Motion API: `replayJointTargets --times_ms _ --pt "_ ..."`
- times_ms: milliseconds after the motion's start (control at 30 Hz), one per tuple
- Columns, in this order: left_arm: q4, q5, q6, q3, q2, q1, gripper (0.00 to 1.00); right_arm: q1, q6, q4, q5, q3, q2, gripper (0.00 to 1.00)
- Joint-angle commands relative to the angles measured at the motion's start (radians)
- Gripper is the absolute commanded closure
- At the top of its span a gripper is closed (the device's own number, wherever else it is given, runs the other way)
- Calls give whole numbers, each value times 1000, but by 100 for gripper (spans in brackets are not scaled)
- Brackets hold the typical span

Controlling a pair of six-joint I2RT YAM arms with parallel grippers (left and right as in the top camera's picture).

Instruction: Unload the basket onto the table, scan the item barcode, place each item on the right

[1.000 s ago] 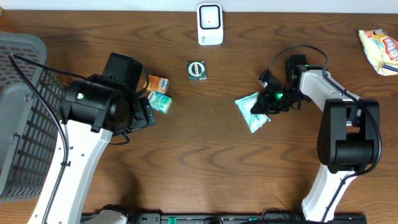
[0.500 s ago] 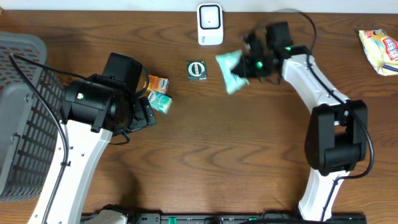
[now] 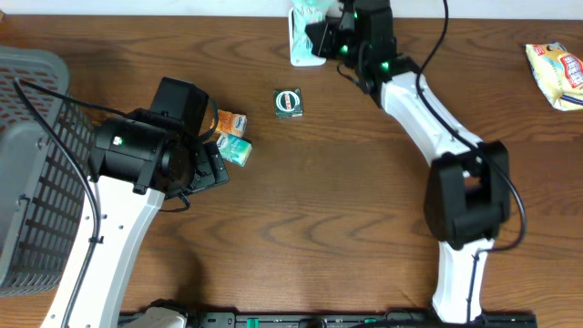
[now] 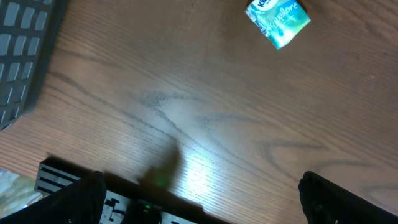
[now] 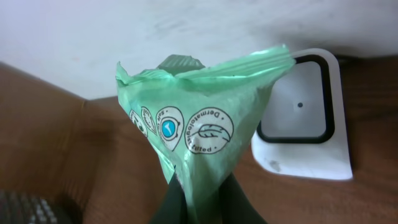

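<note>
By scanner (image 5: pixel 300 118), green pack (image 5: pixel 211 93), "tested" seal (image 5: pixel 202 132).

The overhead picture is bright and sharp, with soft shadows on the table (image 3: pixel 319 228). The left wrist picture has white glare on the wood. In the right wrist picture the green packet (image 5: pixel 199 143) looks a bit fuzzy.

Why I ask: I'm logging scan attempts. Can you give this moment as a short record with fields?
right gripper: jaws shut on green packet
green packet: held in front of white scanner
left gripper: jaws open, holding nothing
by left gripper: teal pack, orange pack
mid-table: green box
right edge: yellow bag
left edge: grey basket
</note>
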Motion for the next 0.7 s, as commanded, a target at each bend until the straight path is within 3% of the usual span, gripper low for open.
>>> replayJointTargets --times_ms 0,200,667 --pt "-3 -3 -9 5 -5 4 2 -10 61 -43 13 150 122 99" --pt "-3 -3 -9 5 -5 4 3 -18 63 -116 29 347 253 99" --pt "-3 -3 -9 5 -5 4 3 -52 88 -180 36 349 270 99"
